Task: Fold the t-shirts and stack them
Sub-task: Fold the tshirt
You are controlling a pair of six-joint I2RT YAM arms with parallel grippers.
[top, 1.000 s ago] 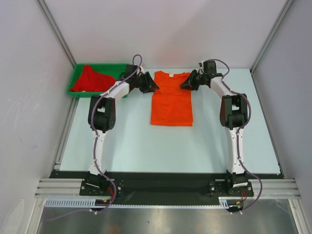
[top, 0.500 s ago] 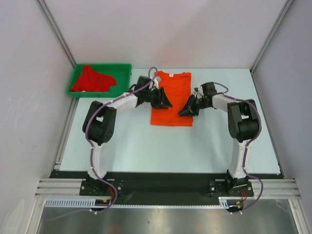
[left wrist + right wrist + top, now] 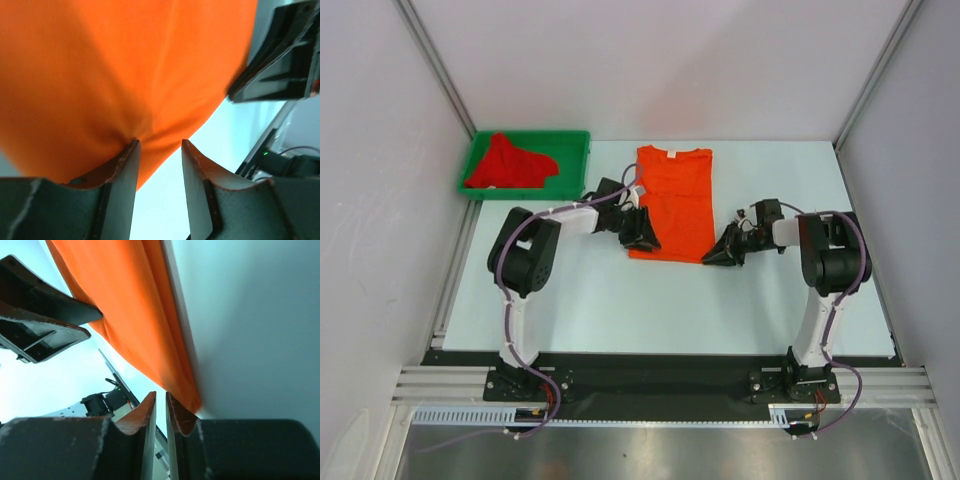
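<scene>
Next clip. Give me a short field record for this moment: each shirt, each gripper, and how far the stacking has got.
orange shirt: plain orange cloth t-shirt, flat on the pale table, collar at the far end
red shirt: crumpled deep red cloth t-shirt inside the green plastic tray, far left
left gripper: open, at the orange shirt's near-left corner, one finger touching cloth
right gripper: fingers nearly together, beside the near-right corner, no cloth seen between them
stack: not started, shirts apart
</scene>
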